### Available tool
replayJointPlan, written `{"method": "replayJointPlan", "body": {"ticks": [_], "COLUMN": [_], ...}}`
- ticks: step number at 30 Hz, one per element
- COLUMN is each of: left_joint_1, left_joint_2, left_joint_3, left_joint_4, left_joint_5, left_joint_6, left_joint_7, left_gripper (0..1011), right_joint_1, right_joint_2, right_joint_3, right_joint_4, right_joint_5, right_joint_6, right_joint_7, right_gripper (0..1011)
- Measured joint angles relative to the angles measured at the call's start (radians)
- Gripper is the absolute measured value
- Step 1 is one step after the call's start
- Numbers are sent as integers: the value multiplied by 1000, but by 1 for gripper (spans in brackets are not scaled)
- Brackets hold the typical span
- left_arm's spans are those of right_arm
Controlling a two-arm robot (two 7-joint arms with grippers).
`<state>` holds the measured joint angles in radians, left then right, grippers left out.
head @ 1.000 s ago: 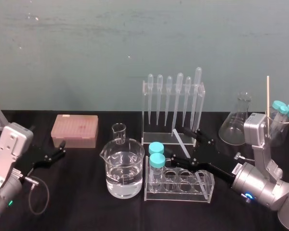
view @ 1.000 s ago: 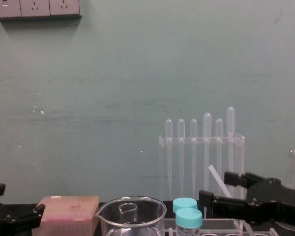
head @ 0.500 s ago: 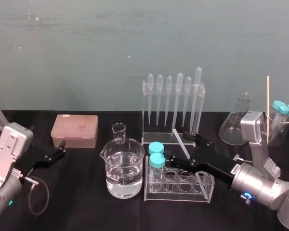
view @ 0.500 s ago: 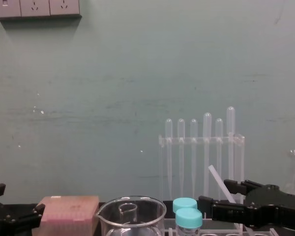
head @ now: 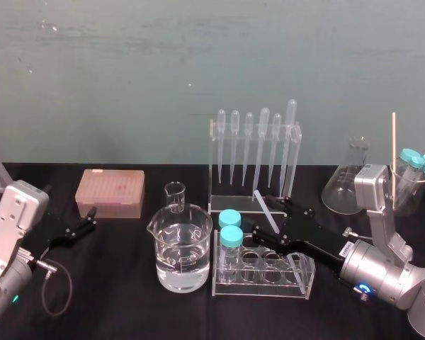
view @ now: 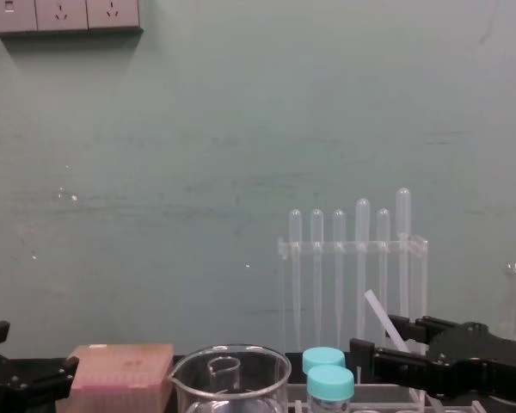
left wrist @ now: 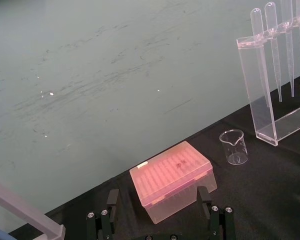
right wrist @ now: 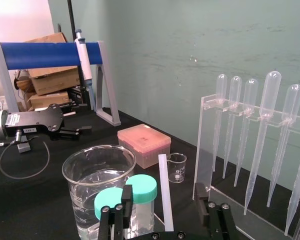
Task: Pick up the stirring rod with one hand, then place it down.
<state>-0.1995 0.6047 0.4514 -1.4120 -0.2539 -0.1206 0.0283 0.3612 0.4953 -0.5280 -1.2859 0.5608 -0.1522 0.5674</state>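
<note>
Nearest the desk's front edge, we see the test tube rack (head: 301, 275) beside the water beaker (head: 183, 248). Just behind the rack, our right gripper (head: 271, 218) lies low, its fingers spread but closing. The stirring rod (head: 262, 204) stands tilted in the gap, touching neither finger; we cannot tell what its lower end rests on. Our left gripper (head: 89, 219), also spread, sits idle near the left edge, before the pink tip box (head: 110, 191). Farthest back stands the pipette rack (head: 234, 200).
</note>
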Motion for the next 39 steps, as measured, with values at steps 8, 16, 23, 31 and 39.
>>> {"method": "replayJointPlan", "body": {"ticks": [8,16,23,31,39], "left_joint_1": [0,0,0,0,0], "left_joint_2": [0,0,0,0,0], "left_joint_3": [0,0,0,0,0], "left_joint_4": [0,0,0,0,0], "left_joint_5": [0,0,0,0,0], "left_joint_6": [0,0,0,0,0], "left_joint_7": [0,0,0,0,0], "left_gripper": [1000,1000,1000,1000,1000], "right_joint_1": [0,0,0,0,-3], "right_joint_2": [0,1,0,0,-6], "right_joint_3": [0,0,0,0,23], "right_joint_4": [0,0,0,0,-3], "right_joint_5": [0,0,0,0,-5], "right_joint_6": [-1,-2,-2,-3,-30], "right_joint_7": [1,2,2,2,-1], "right_gripper": [574,307,112,67,67]}}
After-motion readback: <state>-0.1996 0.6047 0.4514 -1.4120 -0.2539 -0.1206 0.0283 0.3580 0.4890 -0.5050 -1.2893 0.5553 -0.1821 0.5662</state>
